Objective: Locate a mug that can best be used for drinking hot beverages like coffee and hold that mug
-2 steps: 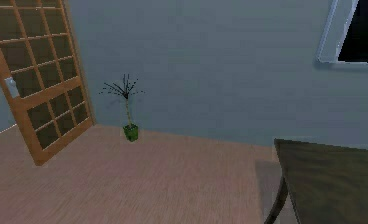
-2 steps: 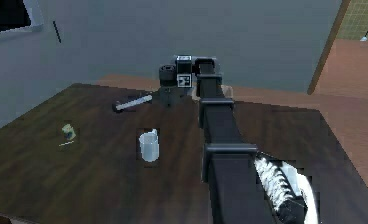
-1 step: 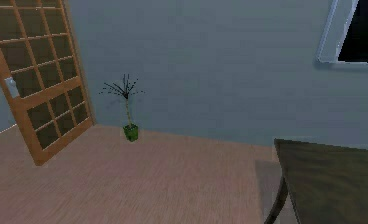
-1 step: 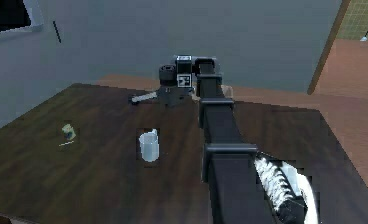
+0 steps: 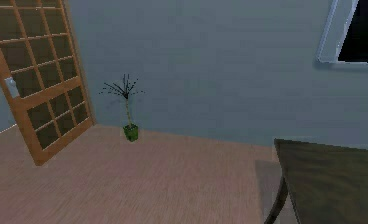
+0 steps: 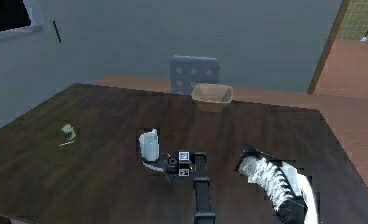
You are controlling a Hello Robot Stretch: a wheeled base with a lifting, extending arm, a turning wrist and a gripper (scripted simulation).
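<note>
Gripper at a pale mug on the dark table.

In the arm side view the mug (image 6: 149, 146) stands upright on the table (image 6: 52, 170), left of the middle. It is a short whitish-grey cylinder with a lighter rim, and a bump at its upper right is perhaps the handle, too small to be sure. The arm (image 6: 202, 195) rises from the bottom edge, and the gripper (image 6: 158, 166) lies right by the mug's base. I cannot tell whether it grasps anything, since the mug stands on the tabletop at its far end. A tan basket (image 6: 212, 95) sits at the table's far edge before a grey chair (image 6: 194, 72). A small greenish thing (image 6: 67, 130) lies to the left, and a black-and-white thing (image 6: 277, 185) lies right of the arm. The forward view shows a potted plant (image 5: 130, 108) against the wall beside a glazed wooden door (image 5: 37, 75).
</note>
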